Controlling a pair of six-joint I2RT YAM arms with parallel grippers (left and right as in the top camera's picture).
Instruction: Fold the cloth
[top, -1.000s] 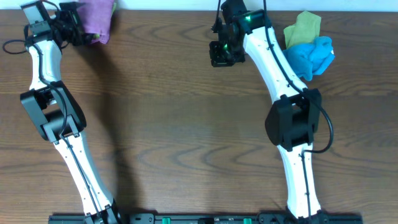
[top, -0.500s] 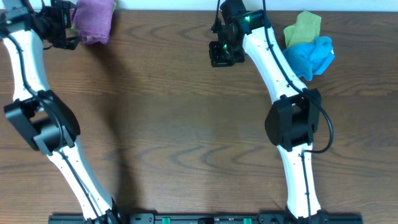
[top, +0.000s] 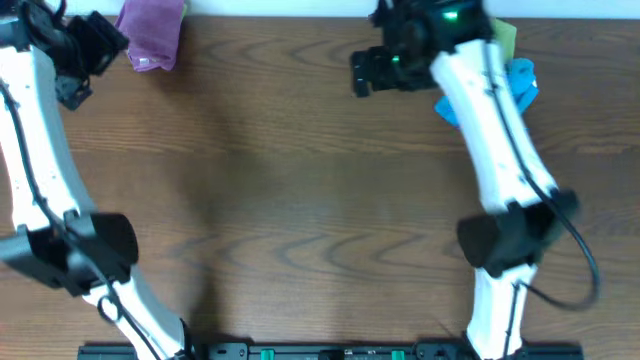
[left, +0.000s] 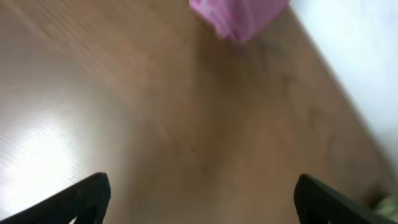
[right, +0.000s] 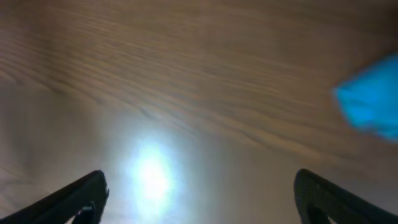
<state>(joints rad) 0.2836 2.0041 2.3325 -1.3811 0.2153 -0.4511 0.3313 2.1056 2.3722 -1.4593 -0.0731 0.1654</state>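
The mauve-purple cloth lies folded at the table's far left edge; in the left wrist view the cloth is at the top, blurred. My left gripper hovers just left of it, apart from it. It is open with only bare wood between the fingers. My right gripper is over the far middle of the table, well away from the cloth. It stands open over bare wood with a light glare below it.
A bright blue cloth and a yellow-green cloth lie at the far right, partly hidden by my right arm. The blue cloth shows at the right wrist view's edge. A white wall borders the table's far edge.
My left arm has swung left, drawing its gripper off the cloth, which stays put. My right gripper has gone from shut to open, and its arm has shifted right.
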